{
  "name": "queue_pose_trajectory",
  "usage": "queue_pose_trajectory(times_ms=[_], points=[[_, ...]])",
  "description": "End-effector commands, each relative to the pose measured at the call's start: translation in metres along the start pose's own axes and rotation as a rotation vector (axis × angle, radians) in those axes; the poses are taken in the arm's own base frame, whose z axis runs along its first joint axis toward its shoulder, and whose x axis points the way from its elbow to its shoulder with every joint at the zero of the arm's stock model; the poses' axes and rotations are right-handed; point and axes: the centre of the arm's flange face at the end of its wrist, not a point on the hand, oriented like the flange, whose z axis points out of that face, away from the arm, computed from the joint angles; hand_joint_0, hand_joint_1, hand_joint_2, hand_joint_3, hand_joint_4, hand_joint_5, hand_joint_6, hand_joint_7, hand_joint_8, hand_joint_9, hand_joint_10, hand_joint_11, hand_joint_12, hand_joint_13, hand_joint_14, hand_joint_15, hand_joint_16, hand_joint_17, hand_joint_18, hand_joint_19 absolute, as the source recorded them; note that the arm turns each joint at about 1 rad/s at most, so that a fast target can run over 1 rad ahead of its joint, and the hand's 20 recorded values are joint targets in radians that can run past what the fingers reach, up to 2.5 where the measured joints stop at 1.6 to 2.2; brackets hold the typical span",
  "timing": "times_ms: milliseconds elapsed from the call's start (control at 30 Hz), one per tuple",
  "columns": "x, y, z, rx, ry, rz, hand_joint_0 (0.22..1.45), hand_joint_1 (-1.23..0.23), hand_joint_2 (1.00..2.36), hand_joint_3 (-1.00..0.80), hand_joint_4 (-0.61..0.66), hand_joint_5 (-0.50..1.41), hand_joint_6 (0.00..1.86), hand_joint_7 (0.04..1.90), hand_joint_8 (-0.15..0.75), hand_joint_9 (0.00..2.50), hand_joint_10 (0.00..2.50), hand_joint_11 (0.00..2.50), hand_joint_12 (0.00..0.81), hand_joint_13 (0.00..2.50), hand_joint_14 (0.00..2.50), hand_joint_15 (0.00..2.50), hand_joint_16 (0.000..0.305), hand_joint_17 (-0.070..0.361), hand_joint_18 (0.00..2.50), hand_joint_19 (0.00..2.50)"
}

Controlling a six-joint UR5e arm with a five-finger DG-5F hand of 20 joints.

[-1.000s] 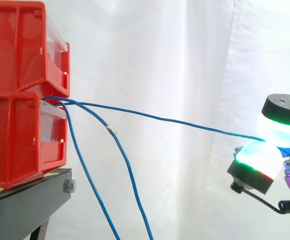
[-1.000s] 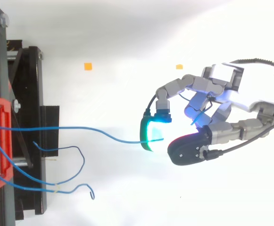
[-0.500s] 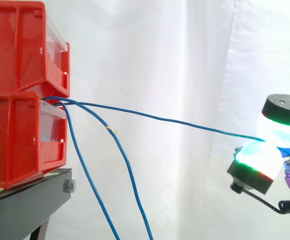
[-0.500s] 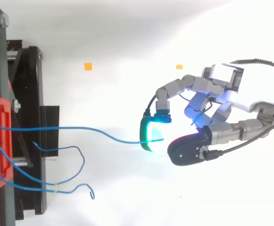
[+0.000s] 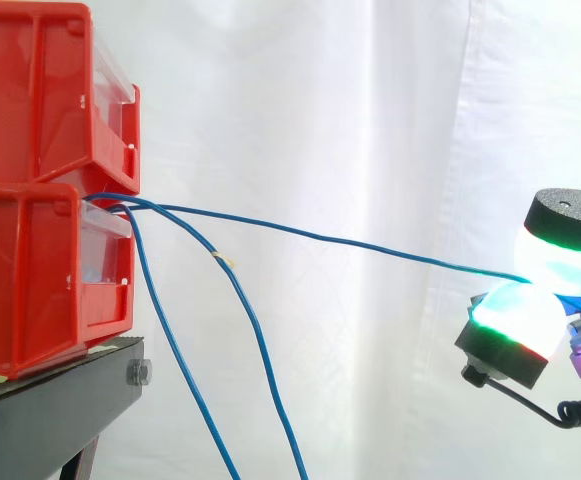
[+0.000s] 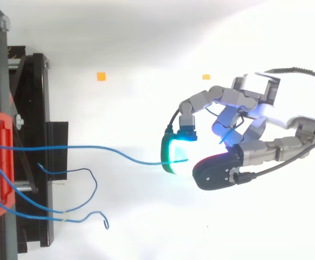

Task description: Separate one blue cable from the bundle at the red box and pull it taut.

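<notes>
Two red bins (image 5: 40,190) are stacked on a black stand (image 5: 60,400) at the left. Several blue cables leave the lower bin's front. One blue cable (image 5: 350,243) runs rightward, almost straight with a slight sag, to my hand (image 6: 255,124). Glowing cyan-green fingertips (image 5: 530,300) pinch it; in the top view the cable (image 6: 114,150) runs on past the pads (image 6: 173,157). The other blue cables (image 5: 255,350) hang down from the bin and curl loose (image 6: 78,208) below the stand.
A white curtain hangs behind the work. Two small orange marks (image 6: 101,76) lie on the white floor in the top view. The black stand's frame (image 6: 32,135) lies under the bins at the left.
</notes>
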Motion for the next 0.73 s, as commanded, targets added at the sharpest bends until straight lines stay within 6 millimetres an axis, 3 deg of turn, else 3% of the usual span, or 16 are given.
queue_pose_trajectory(times_ms=[0,700], points=[[0.0006,0.0004,-0.0002,-0.001,0.001,0.0,0.61,-0.81,1.03,0.05,-0.11,-0.15,0.82,1.27,0.403,1.32,2.5,2.5,0.435,1.7,2.5,1.64,0.158,0.119,2.2,0.7],[0.0006,0.0004,-0.0002,-0.001,0.001,0.0,0.61,-0.81,1.03,0.05,-0.11,-0.15,0.82,1.27,0.414,1.33,2.5,2.5,0.431,1.7,2.5,1.62,0.159,0.119,2.21,0.69]])
